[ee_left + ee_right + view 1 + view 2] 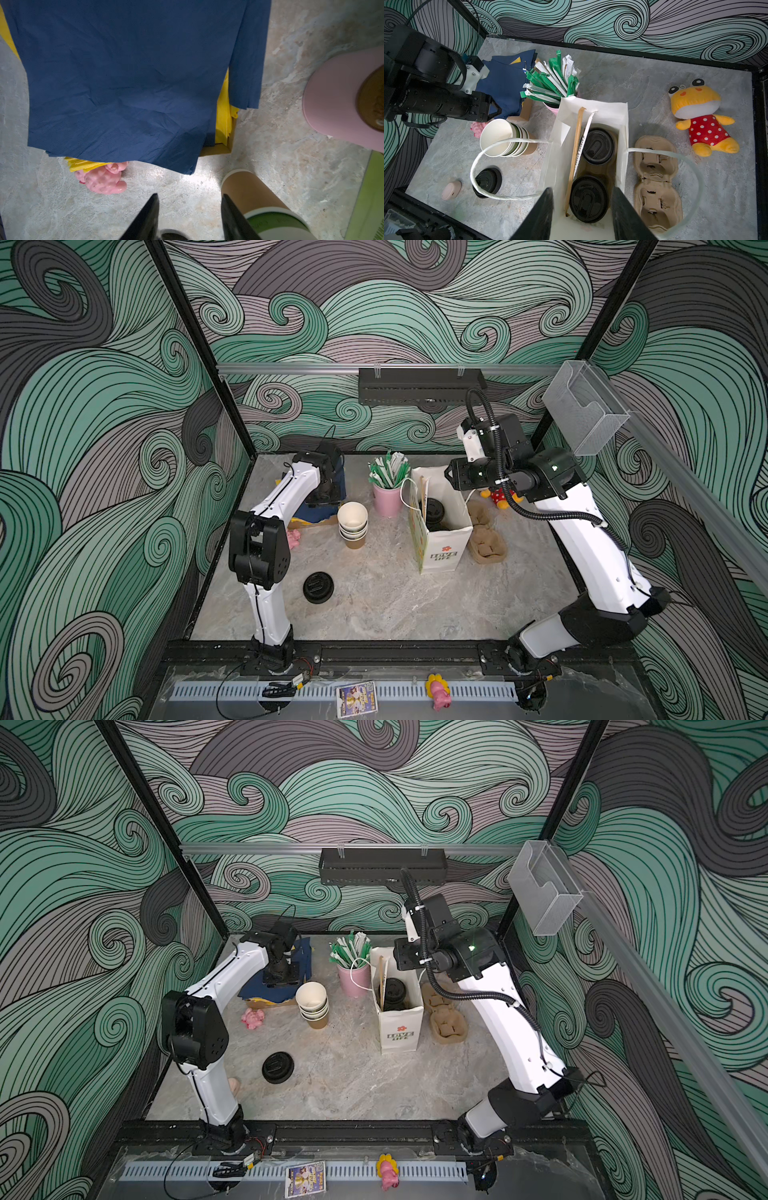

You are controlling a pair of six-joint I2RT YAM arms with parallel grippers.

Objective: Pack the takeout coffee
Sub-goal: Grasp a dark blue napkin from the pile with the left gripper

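Note:
The takeout coffee stands inside the white paper bag (pixel 591 108): two cups, of which only the black lids (pixel 598 146) (pixel 588 199) show, side by side in a brown carrier. A brown straw and a white straw lean against the bag's wall beside them. In both top views the bag (pixel 442 547) (pixel 399 1029) stands upright with one lid (pixel 432 510) showing. My right gripper (pixel 582 188) hovers open above the bag's mouth, holding nothing. My left gripper (pixel 189 195) is open over bare table at the edge of the navy napkins (pixel 124 83), with nothing between its fingers.
A stack of empty cups (pixel 353 524) stands right beside the left gripper. Nearby are the pink cup of straws (pixel 388 489), a spare black lid (pixel 318 587), a pink toy (pixel 104 180), empty pulp carriers (pixel 486 545) and a frog plush (pixel 695 116).

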